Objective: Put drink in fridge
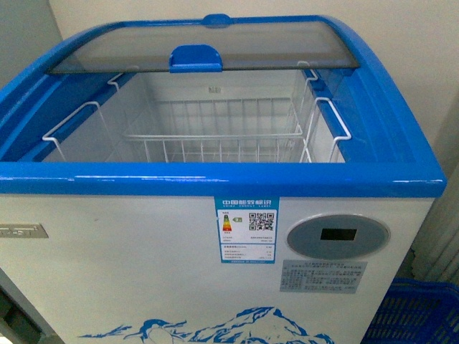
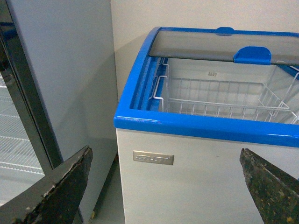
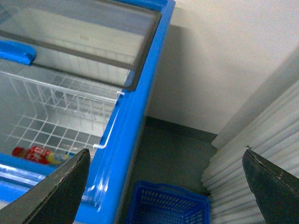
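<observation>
1. Your drink (image 3: 39, 154) is lying on its side inside the fridge (image 1: 215, 179), down by the wire basket (image 1: 215, 140).
2. Your left tool (image 2: 163, 186) and right tool (image 3: 163, 186) are both standing apart, gripping nothing.
3. Its glass lid (image 1: 208, 44) is sitting slid back.

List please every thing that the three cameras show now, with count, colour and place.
fridge: one, white with blue rim, in front of robot
glass lid: one, slid to the back
wire basket: one, white, inside fridge
drink: one, red label, lying inside fridge
crate: one, blue, on floor right of fridge
cabinet: one, grey, left of fridge
left gripper: open, empty
right gripper: open, empty
</observation>
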{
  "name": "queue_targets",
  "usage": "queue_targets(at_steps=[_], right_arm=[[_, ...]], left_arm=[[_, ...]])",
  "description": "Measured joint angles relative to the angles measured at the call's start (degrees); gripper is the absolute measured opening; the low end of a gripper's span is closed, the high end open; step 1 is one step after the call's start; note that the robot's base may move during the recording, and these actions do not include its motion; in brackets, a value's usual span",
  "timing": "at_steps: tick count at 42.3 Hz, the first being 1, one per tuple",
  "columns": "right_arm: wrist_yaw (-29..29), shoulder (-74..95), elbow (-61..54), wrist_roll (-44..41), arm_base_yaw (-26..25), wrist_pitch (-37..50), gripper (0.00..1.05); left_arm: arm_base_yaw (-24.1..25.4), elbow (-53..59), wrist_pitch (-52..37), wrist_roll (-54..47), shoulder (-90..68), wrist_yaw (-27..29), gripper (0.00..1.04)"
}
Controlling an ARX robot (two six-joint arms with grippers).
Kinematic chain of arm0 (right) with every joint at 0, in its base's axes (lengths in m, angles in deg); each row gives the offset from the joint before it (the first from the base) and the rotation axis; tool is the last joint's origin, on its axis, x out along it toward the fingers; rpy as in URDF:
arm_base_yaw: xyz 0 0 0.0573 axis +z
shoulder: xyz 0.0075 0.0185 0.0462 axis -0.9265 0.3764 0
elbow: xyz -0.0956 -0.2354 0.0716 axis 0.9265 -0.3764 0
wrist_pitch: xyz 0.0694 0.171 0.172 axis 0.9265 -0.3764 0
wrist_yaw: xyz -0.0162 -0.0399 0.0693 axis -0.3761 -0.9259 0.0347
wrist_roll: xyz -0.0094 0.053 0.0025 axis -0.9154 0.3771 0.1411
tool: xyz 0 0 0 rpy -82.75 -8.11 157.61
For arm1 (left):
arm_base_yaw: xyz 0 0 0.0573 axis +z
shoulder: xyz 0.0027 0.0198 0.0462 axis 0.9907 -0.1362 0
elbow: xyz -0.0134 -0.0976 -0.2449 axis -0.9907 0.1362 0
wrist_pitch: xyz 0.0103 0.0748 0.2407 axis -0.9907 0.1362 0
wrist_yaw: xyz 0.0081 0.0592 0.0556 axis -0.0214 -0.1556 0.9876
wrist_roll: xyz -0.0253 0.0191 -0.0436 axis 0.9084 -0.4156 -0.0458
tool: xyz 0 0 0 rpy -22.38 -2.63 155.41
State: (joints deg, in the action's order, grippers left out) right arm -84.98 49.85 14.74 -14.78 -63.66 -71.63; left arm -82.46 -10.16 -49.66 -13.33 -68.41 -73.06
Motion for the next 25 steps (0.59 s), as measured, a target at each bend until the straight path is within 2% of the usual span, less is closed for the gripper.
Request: queue_targets(at_steps=[4, 8, 15, 25], right_arm=[[3.6, -17.5, -9.0, 2.7, -1.2, -8.4, 0.98], [4.9, -29.2, -12.1, 7.6, -1.5, -16.9, 0.97], [2.9, -46.4, -26.4, 8.7, -4.0, 2.0, 0.70], [3.1, -56.2, -48.2, 8.7, -4.1, 10.3, 0.22]], left_arm=[[0.0, 0.0, 0.0, 0.0, 0.0, 0.0, 0.97], [0.0, 0.0, 0.0, 0.0, 0.0, 0.0, 0.97], [0.0, 0.0, 0.0, 0.0, 0.0, 0.0, 0.97], [0.0, 0.0, 0.0, 0.0, 0.0, 0.0, 0.97]])
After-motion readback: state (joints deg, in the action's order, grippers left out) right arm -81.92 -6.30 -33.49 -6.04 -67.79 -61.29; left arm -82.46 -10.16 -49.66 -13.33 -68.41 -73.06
